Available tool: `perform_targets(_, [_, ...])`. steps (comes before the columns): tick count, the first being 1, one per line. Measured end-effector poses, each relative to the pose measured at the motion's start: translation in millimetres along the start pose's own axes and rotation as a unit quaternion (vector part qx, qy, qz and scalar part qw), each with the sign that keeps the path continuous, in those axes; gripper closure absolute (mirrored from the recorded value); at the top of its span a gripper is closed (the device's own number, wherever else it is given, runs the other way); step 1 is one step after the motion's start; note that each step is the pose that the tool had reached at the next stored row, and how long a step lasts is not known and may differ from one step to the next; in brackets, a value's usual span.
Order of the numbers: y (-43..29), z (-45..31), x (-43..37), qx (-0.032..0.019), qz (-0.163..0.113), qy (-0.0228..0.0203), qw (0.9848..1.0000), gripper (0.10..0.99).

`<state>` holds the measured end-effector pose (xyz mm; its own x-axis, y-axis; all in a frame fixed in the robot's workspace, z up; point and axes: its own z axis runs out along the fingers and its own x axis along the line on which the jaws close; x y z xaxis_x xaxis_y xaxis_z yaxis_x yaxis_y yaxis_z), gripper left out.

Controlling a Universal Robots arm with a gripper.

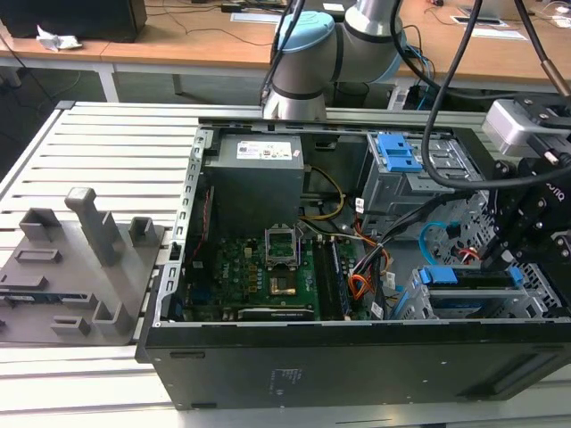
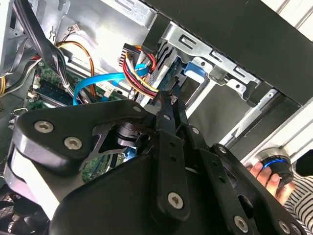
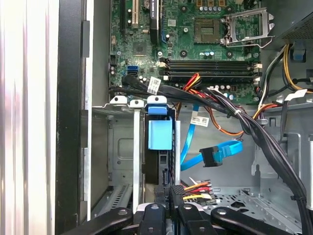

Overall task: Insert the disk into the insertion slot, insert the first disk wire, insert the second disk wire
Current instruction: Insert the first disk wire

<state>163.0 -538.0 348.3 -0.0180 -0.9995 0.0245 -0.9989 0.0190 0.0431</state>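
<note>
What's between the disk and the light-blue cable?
In the first wrist view, the insertion slot's grey side wall stands between the disk and the second disk wire.

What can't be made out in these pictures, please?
First wrist view: whether the first disk wire is plugged in; the hand covers its plug end.
First wrist view: the label of the disk; the walls of the insertion slot hide it.
</note>
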Motion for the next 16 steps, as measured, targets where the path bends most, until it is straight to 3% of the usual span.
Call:
perform_targets(10, [-0.4,5.1,0.3,0.0000,0.000,-0.0024,1.0000,0.922])
perform_targets(16, [-4.1,6.9,0.5,-0.0002,0.000,-0.0038,1.0000,0.922])
